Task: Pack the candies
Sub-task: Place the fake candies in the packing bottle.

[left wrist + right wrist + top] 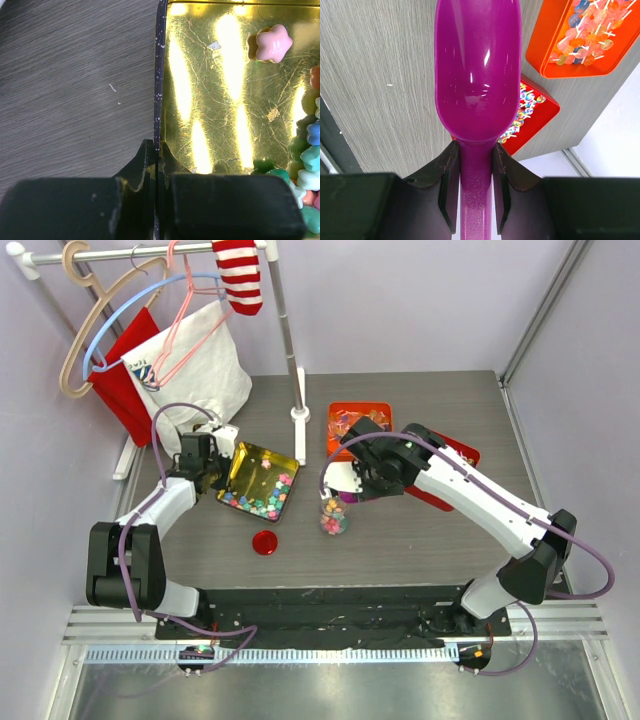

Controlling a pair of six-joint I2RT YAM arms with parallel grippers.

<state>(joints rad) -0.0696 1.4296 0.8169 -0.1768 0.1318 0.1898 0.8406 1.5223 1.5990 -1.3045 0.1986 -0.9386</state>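
From above I judge the jar (334, 520) part filled, with most candies (262, 502) left in the tin (250, 465) on the left; left wrist, my left gripper (156, 155) pinches its rim; right wrist, my right gripper (476, 150) clamps an empty scoop (476, 75).

Overhead looks down; wrists close-up; gold tin (250, 468) (200, 125) shared with left.

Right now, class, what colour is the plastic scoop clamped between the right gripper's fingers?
The glossy plastic scoop is magenta-purple, clearest in the right wrist view.
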